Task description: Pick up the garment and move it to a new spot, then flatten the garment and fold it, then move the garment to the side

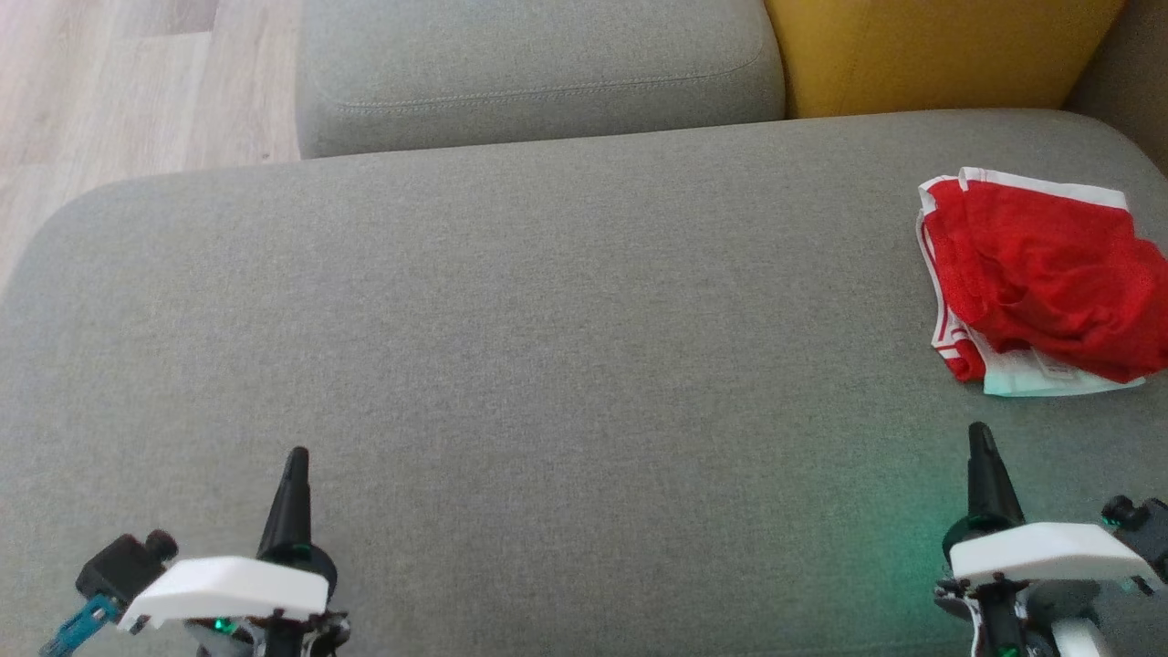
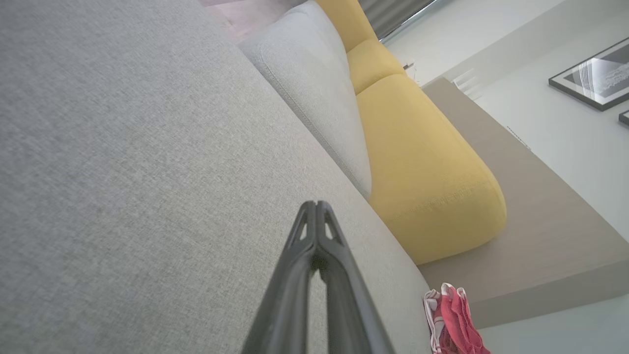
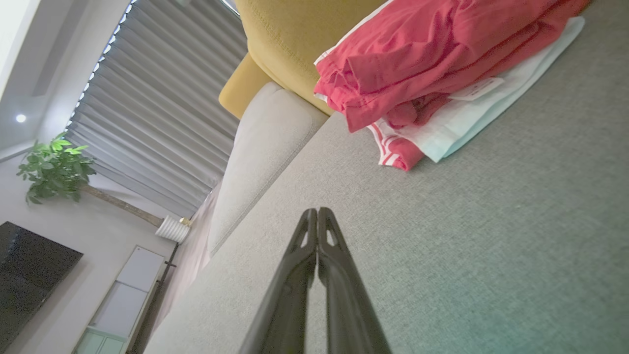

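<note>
Crumpled red mesh garment (image 1: 1040,283) on woven grey cushion (image 1: 547,365)

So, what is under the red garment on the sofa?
The red garment rests on the grey seat cushion; a pale fabric layer sticks out beneath it. Anything under its middle is covered.

This is a home living room. The left gripper (image 2: 317,206) hovers over a wide grey fabric sofa seat (image 1: 547,319). Ahead of it sit a grey back cushion (image 2: 314,83) and a mustard-yellow cushion (image 2: 417,162), with a framed picture (image 2: 594,73) on the wall beyond. Ahead and left of the right gripper (image 3: 314,214) are long pleated curtains (image 3: 162,113), a potted plant (image 3: 54,167), a dark television (image 3: 29,275) and a pale cabinet (image 3: 128,290). Pale wood floor (image 1: 109,91) lies beyond the seat.
</note>
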Controlling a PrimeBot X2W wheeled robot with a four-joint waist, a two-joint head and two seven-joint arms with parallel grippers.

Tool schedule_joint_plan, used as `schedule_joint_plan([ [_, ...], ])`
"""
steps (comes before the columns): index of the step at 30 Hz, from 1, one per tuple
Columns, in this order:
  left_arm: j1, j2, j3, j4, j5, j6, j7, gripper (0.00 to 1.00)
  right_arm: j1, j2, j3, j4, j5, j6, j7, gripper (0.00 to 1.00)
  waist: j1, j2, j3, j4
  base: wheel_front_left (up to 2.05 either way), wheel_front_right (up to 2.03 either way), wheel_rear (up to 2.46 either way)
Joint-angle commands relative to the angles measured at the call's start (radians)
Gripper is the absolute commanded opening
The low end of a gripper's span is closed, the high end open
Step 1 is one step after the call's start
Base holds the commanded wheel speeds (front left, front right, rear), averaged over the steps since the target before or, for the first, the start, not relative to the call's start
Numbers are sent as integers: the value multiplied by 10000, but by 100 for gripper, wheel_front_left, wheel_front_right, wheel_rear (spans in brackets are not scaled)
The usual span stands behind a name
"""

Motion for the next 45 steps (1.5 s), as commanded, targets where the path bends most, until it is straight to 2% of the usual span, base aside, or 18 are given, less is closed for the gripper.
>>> schedule_joint_plan([
  [1, -617, 162, 321, -286, -237, -101, 39, 0, -580, -30, 56, -406, 280, -5, 52, 0, 0, 0, 1, 4, 0, 0, 0],
  [45, -1315, 185, 1258, 110, -4766, -394, 1338, 0, -860, -33, -541, -845, 5622, -8, 1316, 0, 0, 0, 77, 170, 0, 0, 0],
])
